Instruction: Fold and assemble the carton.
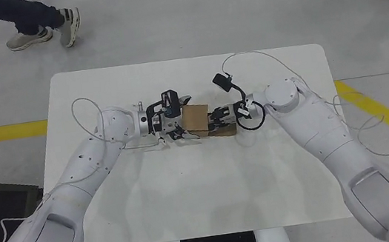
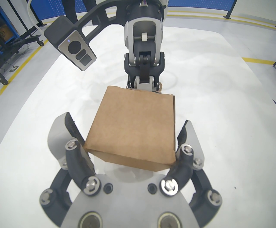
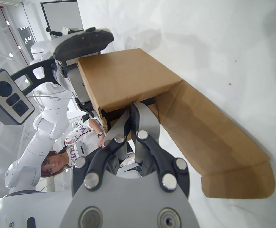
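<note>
Mid-table, between two claws: brown corrugated carton (image 1: 195,118), matte, sharp-creased, squared up into an open-ended sleeve. Long axis strung straight from one claw to the other, across the smooth white table (image 1: 190,196).

Closed end wedged deep into the left gripper (image 2: 127,119), spread wide open across the full width, black stippled pads (image 3: 84,46) just beside the two side faces at the corners.

Open mouth turned toward the right gripper (image 3: 132,108), pinched almost shut, tips tucked just under the edge of the top panel. Unclear if nipping any cardboard there.

Not yet folded: long lid flap (image 3: 204,140), hinged at the mouth and trailing away above the tabletop just beside the right gripper, ending in a short creased tuck tab (image 3: 237,183).

Likely next: swinging that flap up over the mouth and seating the tab inside. Probably a job for the right arm, far nearer the hinge, with the left bracing the opposite end against the push.

Thin board, stiff along its flutes, springy at the scores. Apt to buckle off the crease if pressed crooked.
</note>
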